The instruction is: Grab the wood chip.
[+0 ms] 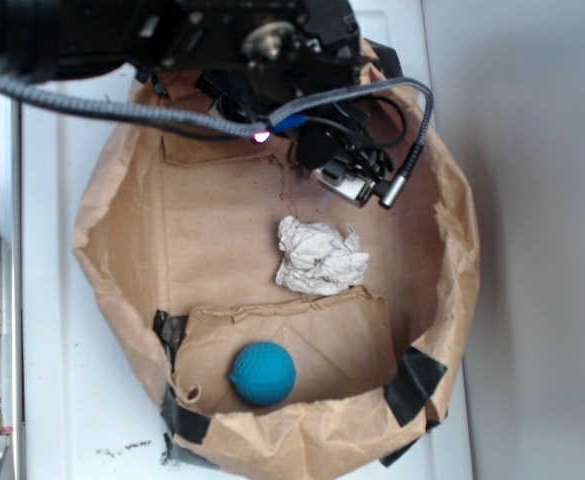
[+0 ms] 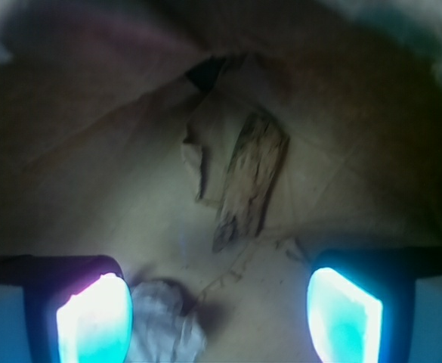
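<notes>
Wood chip [image 2: 249, 178] lies flat on the brown paper floor of the paper bag [image 1: 112, 190], seen only in the wrist view; in the exterior view the arm [image 1: 222, 40] covers it, so its spot there can't be pinned. In the wrist view it sits ahead of the gripper [image 2: 219, 314], roughly centred between the two glowing fingers [image 2: 94, 319], well apart from both, long axis running near vertical in frame with the ragged narrow end toward the camera.

Handling guess: light, stiff, rough bark-like grain, so it should not slip; thin tapered end looks brittle and could flake. Best hold looks like across the short width at the thicker upper-middle part. A torn paper flap [image 2: 198, 151] lies just beside its left edge and could get pinched too.

Paper wad [image 2: 164, 321] is touching or just beside the left finger in the wrist view, close enough to be nudged; in the exterior view it lies mid-bag, below the gripper. Blue ball [image 1: 263, 373] rests near the bag's front, well apart.

Gripper jaws stand wide apart, nothing between them. Arm reaches in from the top edge, gripper pointed down into the bag's far side, not yet at the chip.
</notes>
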You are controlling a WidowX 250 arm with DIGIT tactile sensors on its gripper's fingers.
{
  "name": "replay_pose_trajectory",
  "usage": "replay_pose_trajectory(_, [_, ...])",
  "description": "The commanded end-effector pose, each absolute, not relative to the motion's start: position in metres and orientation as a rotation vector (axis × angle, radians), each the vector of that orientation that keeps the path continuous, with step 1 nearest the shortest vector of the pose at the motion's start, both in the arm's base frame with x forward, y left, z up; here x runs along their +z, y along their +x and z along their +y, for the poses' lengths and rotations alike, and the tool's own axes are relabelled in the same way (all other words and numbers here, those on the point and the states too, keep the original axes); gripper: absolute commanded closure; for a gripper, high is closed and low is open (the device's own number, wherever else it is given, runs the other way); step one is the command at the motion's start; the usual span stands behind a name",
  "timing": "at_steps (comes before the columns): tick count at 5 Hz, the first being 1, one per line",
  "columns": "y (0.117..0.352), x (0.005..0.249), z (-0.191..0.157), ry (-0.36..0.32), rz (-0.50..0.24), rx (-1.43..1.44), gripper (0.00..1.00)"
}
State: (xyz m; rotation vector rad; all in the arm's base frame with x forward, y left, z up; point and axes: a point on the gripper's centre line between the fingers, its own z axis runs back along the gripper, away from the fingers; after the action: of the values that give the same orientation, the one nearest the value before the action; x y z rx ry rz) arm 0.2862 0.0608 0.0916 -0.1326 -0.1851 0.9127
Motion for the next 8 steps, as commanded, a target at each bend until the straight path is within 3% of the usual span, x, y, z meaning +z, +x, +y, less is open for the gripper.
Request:
replay_pose_trajectory(1, [0.307, 0.077, 0.083, -0.055, -0.208, 0.988, 0.0])
replay_pose_trajectory(3, [0.313, 0.033, 0.068, 0.074, -0.205, 0.931, 0.0])
replay_pose_trajectory(6, [0.316, 0.025, 0.068, 0.128, -0.195, 0.865, 0.0])
replay_pose_trajectory(7, [0.318, 0.033, 0.069, 0.11, -0.205, 0.863, 1.0])
replay_pose_trajectory(8, [0.318, 0.035, 0.069, 0.105, -0.216, 0.861, 1.0])
